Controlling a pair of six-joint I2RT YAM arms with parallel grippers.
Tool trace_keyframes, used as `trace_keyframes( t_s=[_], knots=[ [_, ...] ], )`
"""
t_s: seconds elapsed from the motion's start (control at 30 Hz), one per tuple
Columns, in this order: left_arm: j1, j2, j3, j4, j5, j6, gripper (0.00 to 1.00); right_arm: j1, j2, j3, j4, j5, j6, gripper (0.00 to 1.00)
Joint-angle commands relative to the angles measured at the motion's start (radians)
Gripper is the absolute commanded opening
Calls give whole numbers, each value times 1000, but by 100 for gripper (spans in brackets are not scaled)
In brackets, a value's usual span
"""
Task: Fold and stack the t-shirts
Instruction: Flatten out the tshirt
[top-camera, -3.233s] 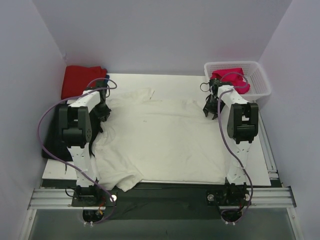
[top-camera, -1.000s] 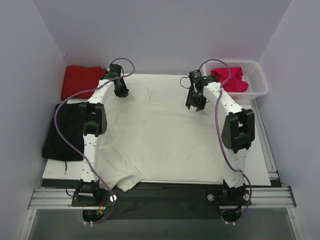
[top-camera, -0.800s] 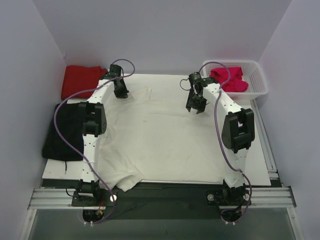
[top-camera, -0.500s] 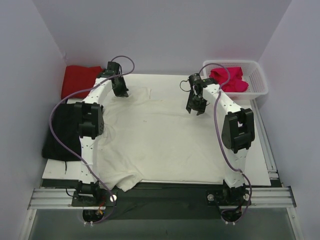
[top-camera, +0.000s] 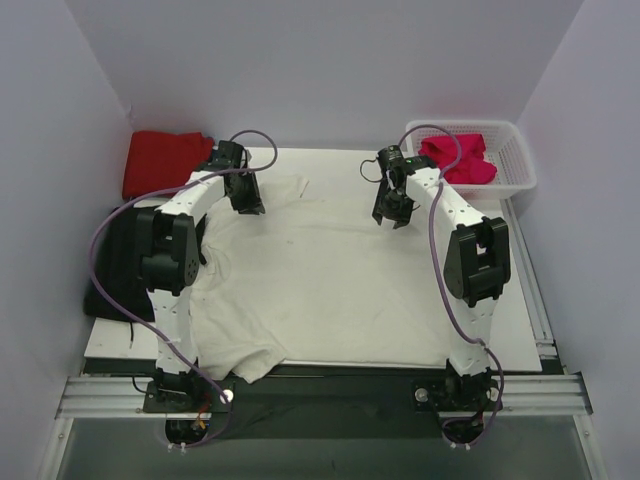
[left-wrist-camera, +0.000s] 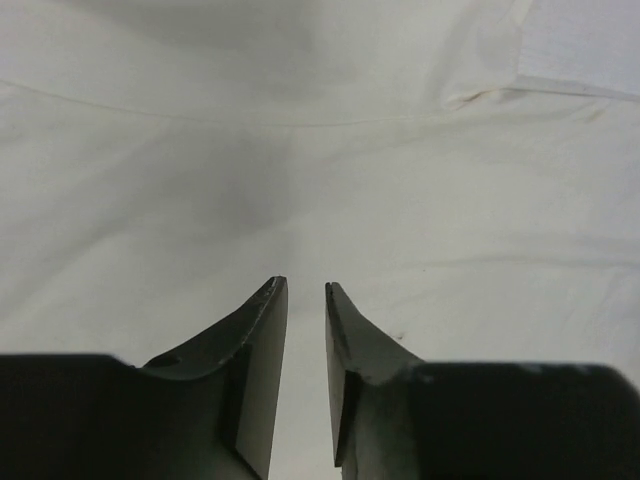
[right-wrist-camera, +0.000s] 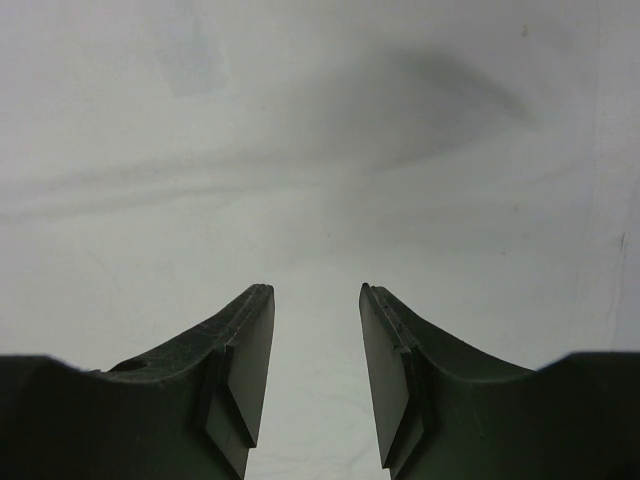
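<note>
Top external view: a large cream-white cloth t-shirt (top-camera: 320, 280) lies spread over the white desk (top-camera: 510, 325), its near left corner lapping over the near edge. Farther back, the left end effector (top-camera: 247, 202) hangs above the shirt's far-left part, its fingers a narrow slit apart and pinching nothing. The right end effector (top-camera: 392, 212), above the far-right part, is spread wider and equally empty. Beyond are a folded red cloth shirt (top-camera: 160, 162) at far left and a magenta-pink shirt (top-camera: 460, 160) in a white plastic mesh basket (top-camera: 522, 165) at far right.

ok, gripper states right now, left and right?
Left gripper: open only narrowly, empty, over the large cream-white cloth t-shirt.
Right gripper: open, empty.
</note>
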Motion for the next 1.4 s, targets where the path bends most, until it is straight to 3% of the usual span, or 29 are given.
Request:
trace_keyframes(
  t_s=[0.0,0.03,0.27,0.4,0.73,1.07,1.1,1.23,1.27,1.37],
  knots=[
    [1,-63,-9,123,-75,16,34,7,-56,-12,-21,3,11,40],
    [-1,-64,-9,137,-93,14,39,7,-54,-13,-19,0,8,40],
    [-7,1,82,188,-213,32,41,10,-60,-33,-17,-1,0,40],
    [-10,125,245,109,-241,68,41,10,-54,-32,-17,-1,-6,40],
    [-12,291,458,35,-265,91,43,4,-36,-1,-17,0,-24,41],
    [-13,344,500,-8,-233,97,47,-7,-17,19,-19,0,-23,41],
    [-12,350,505,-14,-229,98,46,-8,-17,21,-19,2,-20,41],
    [-13,365,515,-39,-206,101,26,-8,-11,27,-19,-4,-16,41],
    [-12,362,512,-42,-201,101,16,-7,-10,28,-19,-3,-16,41],
    [-13,350,495,-42,-195,106,0,-8,-10,31,-19,-6,-12,41]
  ],
)
